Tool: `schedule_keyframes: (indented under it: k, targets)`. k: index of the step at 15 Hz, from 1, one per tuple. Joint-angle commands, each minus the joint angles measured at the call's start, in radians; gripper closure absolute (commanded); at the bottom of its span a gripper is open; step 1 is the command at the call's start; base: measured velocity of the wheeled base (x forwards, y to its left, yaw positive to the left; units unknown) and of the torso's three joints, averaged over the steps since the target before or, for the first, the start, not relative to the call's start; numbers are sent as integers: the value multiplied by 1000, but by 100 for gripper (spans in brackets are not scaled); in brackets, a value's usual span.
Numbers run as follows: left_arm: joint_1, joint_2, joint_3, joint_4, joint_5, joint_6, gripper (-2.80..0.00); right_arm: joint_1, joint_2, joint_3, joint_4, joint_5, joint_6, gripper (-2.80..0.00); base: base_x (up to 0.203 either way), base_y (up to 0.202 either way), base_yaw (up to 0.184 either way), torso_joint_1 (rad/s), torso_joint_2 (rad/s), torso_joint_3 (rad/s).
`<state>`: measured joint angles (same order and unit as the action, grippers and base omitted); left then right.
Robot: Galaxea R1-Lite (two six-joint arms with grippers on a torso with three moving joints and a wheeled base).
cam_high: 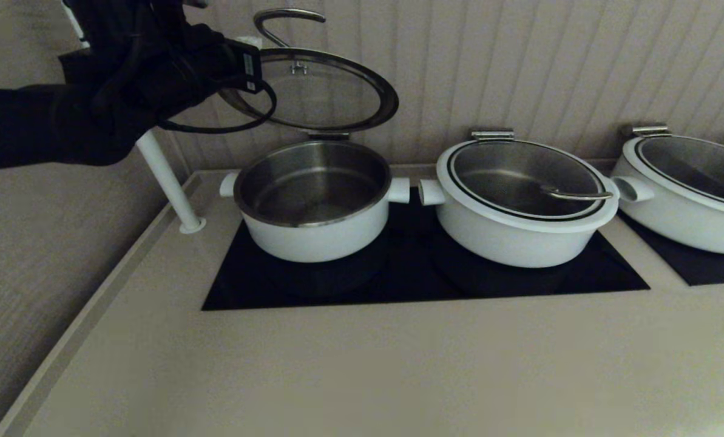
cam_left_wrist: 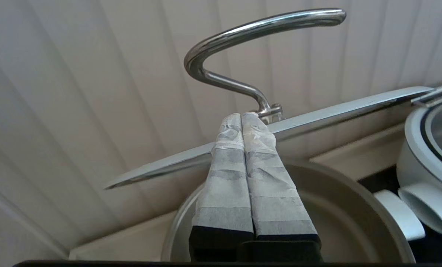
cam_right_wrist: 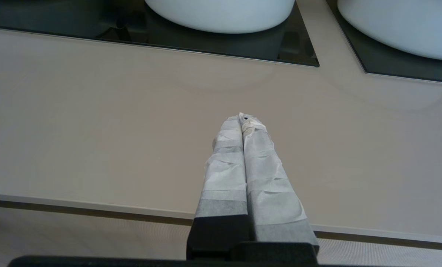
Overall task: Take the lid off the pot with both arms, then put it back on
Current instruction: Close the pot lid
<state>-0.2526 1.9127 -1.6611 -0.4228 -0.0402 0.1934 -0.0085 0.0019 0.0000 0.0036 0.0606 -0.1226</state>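
The pot (cam_high: 313, 233) stands open on the left of the black cooktop, its steel bowl empty. The lid (cam_high: 322, 91) is tilted up above the pot's back edge at the hinge, with its steel loop handle (cam_high: 284, 18) on top. My left arm (cam_high: 155, 67) reaches in from the upper left and hides its own fingers in the head view. In the left wrist view my left gripper (cam_left_wrist: 242, 115) is shut with nothing between the fingers. Its tips lie against the lid (cam_left_wrist: 354, 107) by the handle's foot (cam_left_wrist: 269, 111), above the pot's bowl (cam_left_wrist: 339, 207). My right gripper (cam_right_wrist: 242, 118) is shut and empty over the counter's front part.
A wider white pot (cam_high: 519, 230) with its lid on stands right beside the open pot. A third pot (cam_high: 689, 206) stands at the far right. A white post (cam_high: 164, 179) rises at the counter's back left. A ribbed wall stands close behind. The beige counter (cam_high: 362, 364) lies in front.
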Motion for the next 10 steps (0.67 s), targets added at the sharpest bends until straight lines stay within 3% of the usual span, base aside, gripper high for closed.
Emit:
schedule_keyframes:
  k: [1,10]
  targets:
    - [-1,-26,30,-4,0,2,0,-1,0,0,-1,1,-2,0,0,0,0,0,0,0]
    - [-34,-110,165,-8,2,2,0,1,0,0,1,1,-2,0,0,0,0,0,0,0]
